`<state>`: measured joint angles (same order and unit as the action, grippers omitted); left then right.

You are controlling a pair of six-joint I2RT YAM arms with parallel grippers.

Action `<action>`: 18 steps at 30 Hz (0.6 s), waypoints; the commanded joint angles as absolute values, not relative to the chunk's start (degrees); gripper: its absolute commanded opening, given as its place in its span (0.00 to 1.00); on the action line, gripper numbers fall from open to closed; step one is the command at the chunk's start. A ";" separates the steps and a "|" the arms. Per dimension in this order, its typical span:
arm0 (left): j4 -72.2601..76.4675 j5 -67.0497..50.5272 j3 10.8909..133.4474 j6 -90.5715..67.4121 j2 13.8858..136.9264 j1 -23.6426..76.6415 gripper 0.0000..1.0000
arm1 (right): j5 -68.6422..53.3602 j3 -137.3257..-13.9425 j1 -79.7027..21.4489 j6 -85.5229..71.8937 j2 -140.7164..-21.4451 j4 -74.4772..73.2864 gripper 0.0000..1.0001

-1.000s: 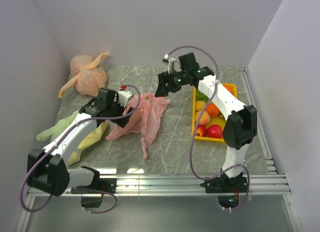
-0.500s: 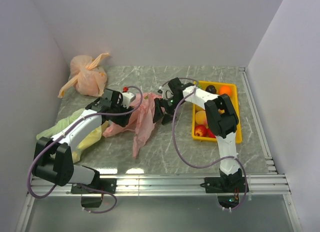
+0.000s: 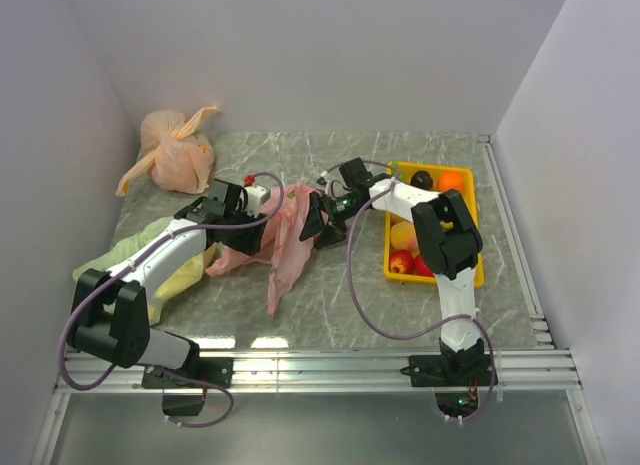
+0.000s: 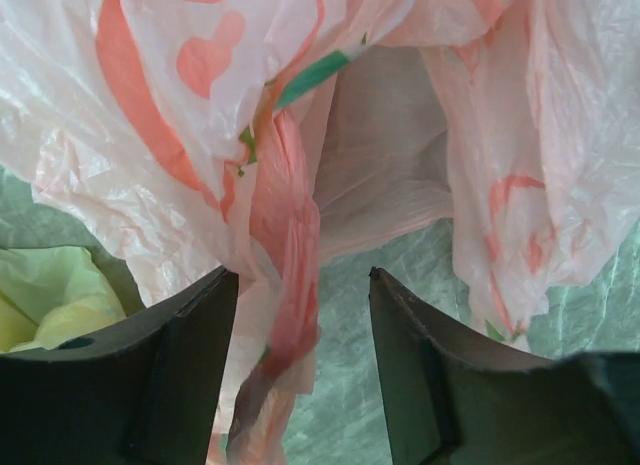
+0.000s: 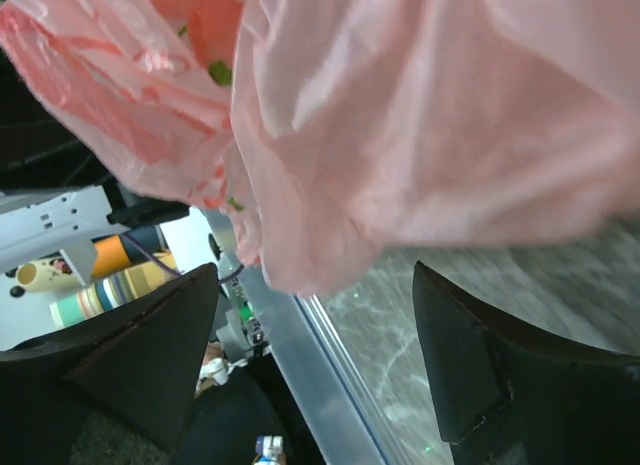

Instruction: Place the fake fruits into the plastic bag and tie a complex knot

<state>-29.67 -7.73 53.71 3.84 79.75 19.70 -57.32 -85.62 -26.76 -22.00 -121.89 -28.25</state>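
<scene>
two findings. the left gripper (image 4: pixel 300 285) stands open, jaws straddling the twisted handle strip (image 4: pixel 290 225), which runs lengthwise between them, ungripped. the right gripper (image 5: pixel 315 285), wide open and empty, faces the opposite side of the plastic bag (image 3: pixel 290 235). the bag lies slack on the table (image 3: pixel 340 285) between the arms, and the fruits (image 3: pixel 403 261) sit in the yellow tray (image 3: pixel 479 255). we judge the left better placed to pinch.

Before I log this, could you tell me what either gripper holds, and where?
Nothing is clamped: left gripper open around a twisted strip of the plastic bag, right gripper open near it.

Plastic bag (image 3: pixel 290 235) lies mid-table, tray (image 3: pixel 478 265) to its right, tied bag (image 3: pixel 175 150) behind-left.
</scene>
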 commanded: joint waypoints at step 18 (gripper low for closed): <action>-52.54 -13.00 46.05 32.95 64.34 18.28 0.00 | -43.51 -119.88 -16.26 13.62 -134.73 -65.13 0.00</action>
